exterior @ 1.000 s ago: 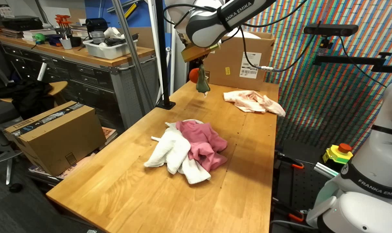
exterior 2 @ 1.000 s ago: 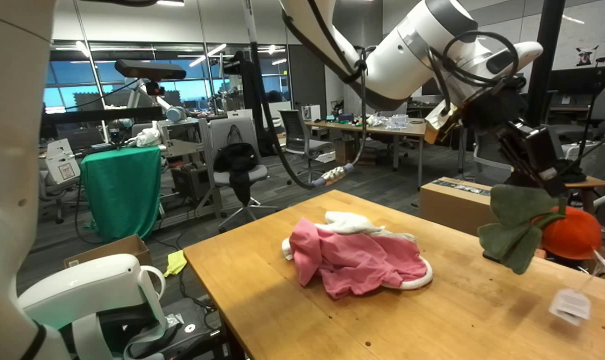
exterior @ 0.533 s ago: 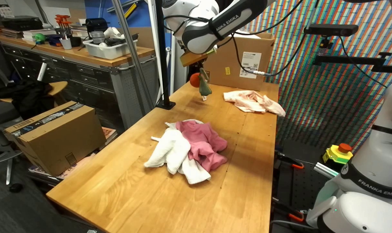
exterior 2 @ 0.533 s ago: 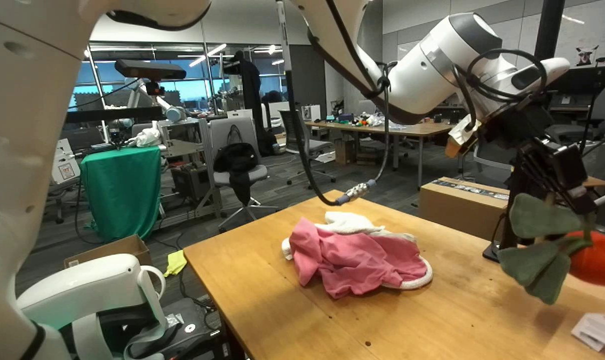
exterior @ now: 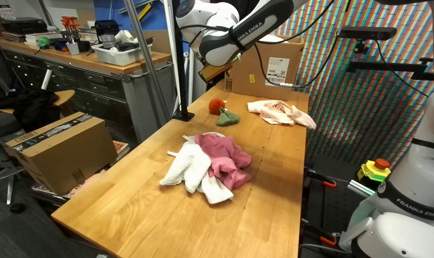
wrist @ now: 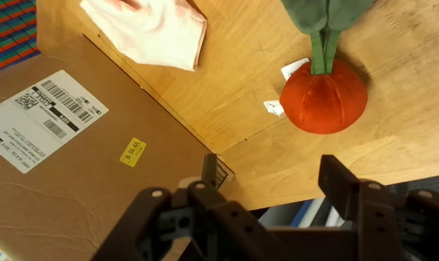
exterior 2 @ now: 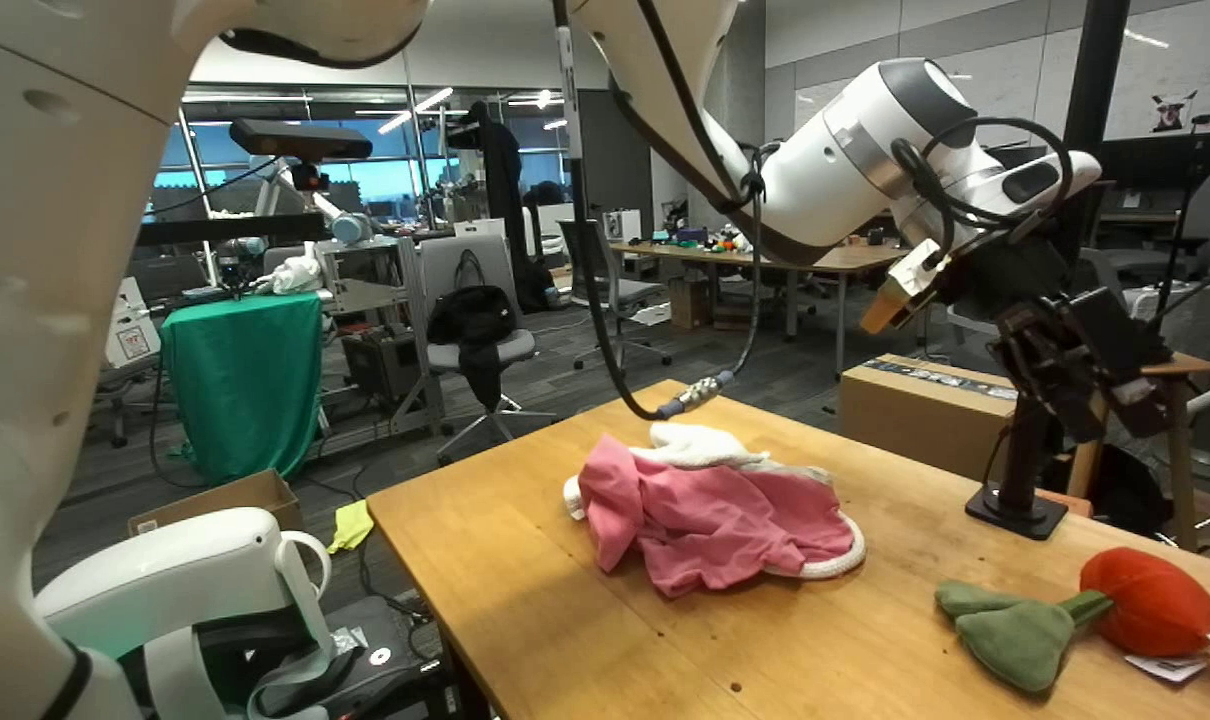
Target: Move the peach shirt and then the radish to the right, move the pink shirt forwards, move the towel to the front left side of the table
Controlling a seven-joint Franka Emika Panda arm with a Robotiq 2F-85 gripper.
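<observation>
Now radish (wrist: 324, 99) is lying on worktop (exterior: 267, 222), near the edge carrying the black post (exterior: 179, 61). Gripper (wrist: 270, 168) is hanging clear, jaws apart.

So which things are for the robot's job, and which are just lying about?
For the job:
peach shirt
toy radish
pink shirt
white towel
table

Just lying about, it seems:
cardboard box on the table
taped box beside the table
plastic tub
black bag
</observation>
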